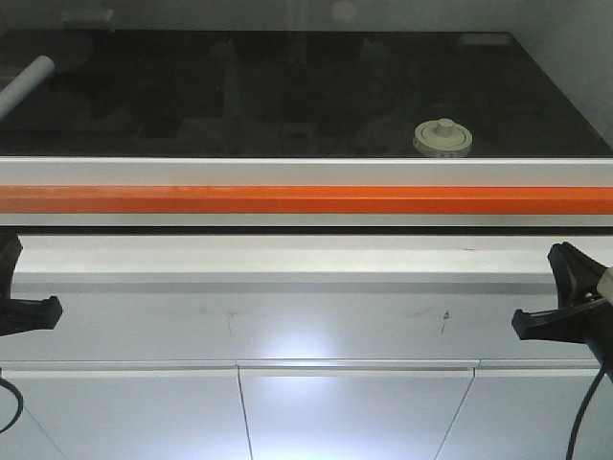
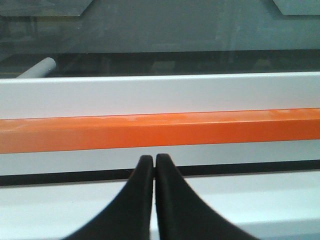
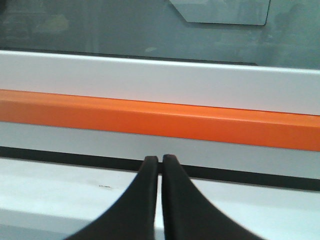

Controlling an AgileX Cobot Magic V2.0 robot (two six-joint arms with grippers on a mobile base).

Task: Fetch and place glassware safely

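The glassware, a small jar with a cream-white knobbed lid [image 1: 442, 137], sits on the dark surface behind the glass, right of centre in the front view. It does not show in either wrist view. My left gripper [image 2: 153, 159] is shut with nothing between its black fingers, low in front of the orange bar [image 2: 160, 129]. Shut and empty too, my right gripper [image 3: 160, 159] faces the same orange bar [image 3: 160, 120]. In the front view the left gripper [image 1: 38, 311] and right gripper [image 1: 536, 321] sit at the side edges, well below the jar.
A white frame [image 1: 306, 172] with the orange bar [image 1: 306, 199] runs across in front of the dark chamber. A white tube [image 1: 27, 84] leans at the far left inside. White cabinet doors [image 1: 354, 412] lie below a white ledge [image 1: 306, 259].
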